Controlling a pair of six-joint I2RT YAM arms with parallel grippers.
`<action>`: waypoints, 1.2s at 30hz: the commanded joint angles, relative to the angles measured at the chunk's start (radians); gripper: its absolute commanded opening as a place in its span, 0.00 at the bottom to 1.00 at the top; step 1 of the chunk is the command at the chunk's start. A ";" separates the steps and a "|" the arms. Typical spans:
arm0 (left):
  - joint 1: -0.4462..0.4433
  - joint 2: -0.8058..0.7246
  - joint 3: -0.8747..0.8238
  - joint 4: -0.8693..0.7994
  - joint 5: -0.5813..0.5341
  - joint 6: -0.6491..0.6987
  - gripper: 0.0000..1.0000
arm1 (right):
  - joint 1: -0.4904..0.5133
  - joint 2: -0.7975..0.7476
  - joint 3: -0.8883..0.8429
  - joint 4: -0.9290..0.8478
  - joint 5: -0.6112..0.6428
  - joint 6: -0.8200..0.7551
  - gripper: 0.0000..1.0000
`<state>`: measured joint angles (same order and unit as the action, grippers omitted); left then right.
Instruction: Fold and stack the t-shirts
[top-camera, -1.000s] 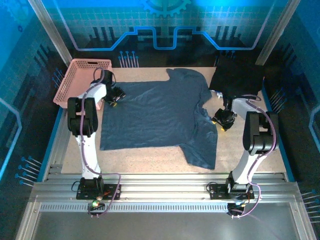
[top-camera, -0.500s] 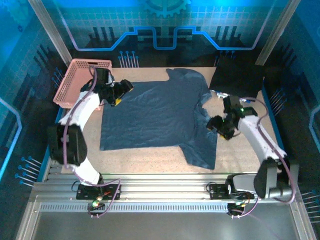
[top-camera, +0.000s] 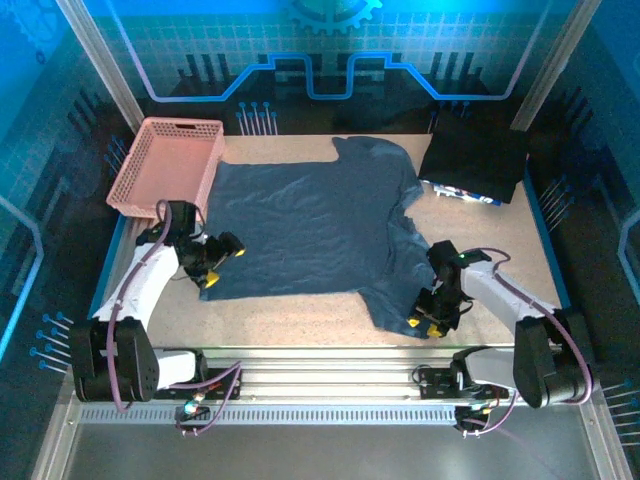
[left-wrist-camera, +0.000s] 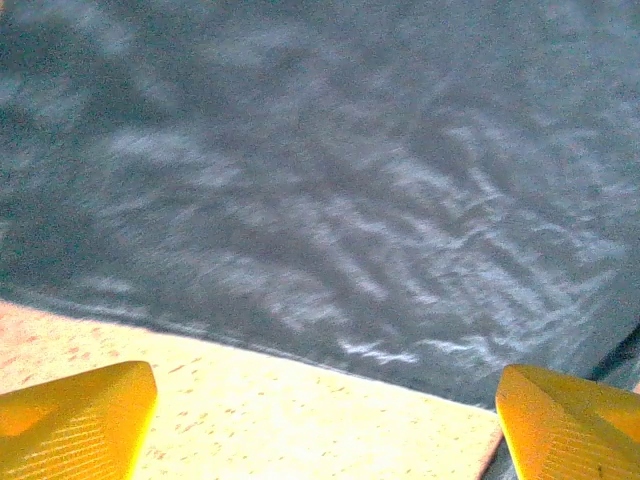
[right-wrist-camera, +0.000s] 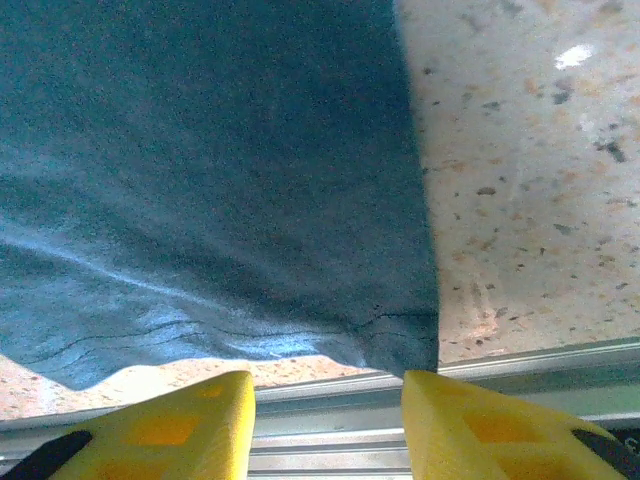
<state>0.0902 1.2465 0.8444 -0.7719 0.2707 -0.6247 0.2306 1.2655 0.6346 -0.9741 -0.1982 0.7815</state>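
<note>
your left gripper (top-camera: 224, 266) gapes wide at eight o'clock of the spread t-shirt (top-camera: 310, 225), your right gripper (top-camera: 424, 325) stands parted and empty at its five o'clock edge.

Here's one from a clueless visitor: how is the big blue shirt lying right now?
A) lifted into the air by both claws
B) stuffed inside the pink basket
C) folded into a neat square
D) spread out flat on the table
D: the t-shirt lies opened out on the table with its sleeves showing, next to the pink basket and not in it.
</note>
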 joint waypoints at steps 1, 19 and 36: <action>0.023 -0.053 -0.031 -0.040 -0.007 0.028 0.89 | 0.021 0.018 0.007 -0.005 0.014 0.016 0.43; 0.138 -0.043 -0.045 -0.016 0.035 0.077 0.85 | 0.199 0.065 0.032 -0.078 0.211 0.242 0.42; 0.220 0.102 0.070 0.029 0.114 0.168 0.84 | 0.264 0.041 0.045 -0.121 0.342 0.538 0.40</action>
<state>0.2829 1.3323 0.8722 -0.7364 0.3408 -0.5091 0.4732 1.3285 0.6746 -1.0630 0.1211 1.2400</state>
